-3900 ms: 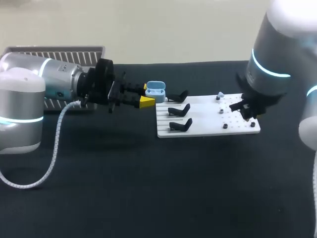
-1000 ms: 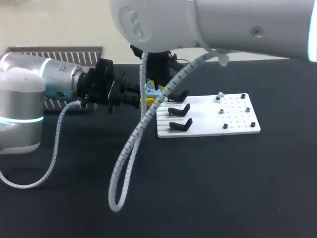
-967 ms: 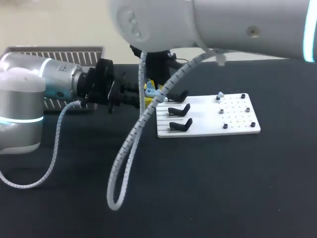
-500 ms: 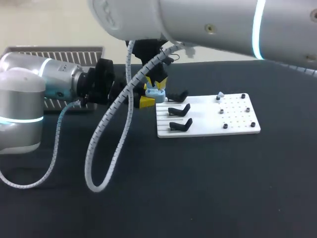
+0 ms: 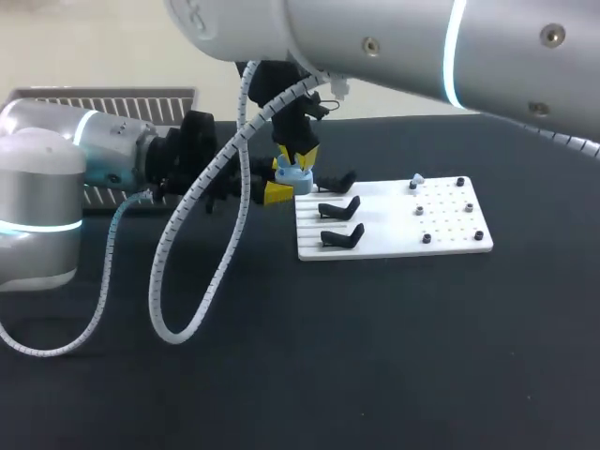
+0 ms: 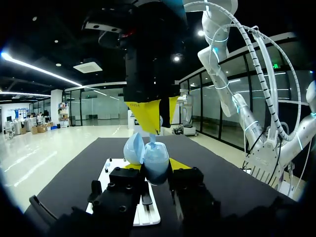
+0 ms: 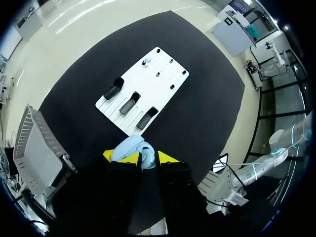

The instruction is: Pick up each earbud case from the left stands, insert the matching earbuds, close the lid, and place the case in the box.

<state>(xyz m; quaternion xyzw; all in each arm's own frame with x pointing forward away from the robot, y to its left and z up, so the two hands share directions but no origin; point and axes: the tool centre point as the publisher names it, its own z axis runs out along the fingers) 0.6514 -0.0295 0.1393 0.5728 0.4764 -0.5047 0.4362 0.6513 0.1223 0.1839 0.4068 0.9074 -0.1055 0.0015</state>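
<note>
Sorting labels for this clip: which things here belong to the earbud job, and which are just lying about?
Job: earbud case, left hand, right hand, white stand board, earbud on board, slatted box.
Just there: dangling cable, black table.

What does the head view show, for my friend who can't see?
The left claw holds a blue earbud case, and the right claw hangs above it. Beside them lies a white board with three black stands.

1. Your left arm (image 5: 47,178) is rounded, silver-grey and white, with a glowing cyan ring.
2. Your right arm (image 5: 394,47) is pale grey, with a cyan band and small screws.
3. A white coiled cable (image 5: 105,267) trails from the left arm, and a second coiled cable (image 5: 157,281) from the right.
4. Your left gripper (image 5: 281,180) is black with yellow tips.
</note>
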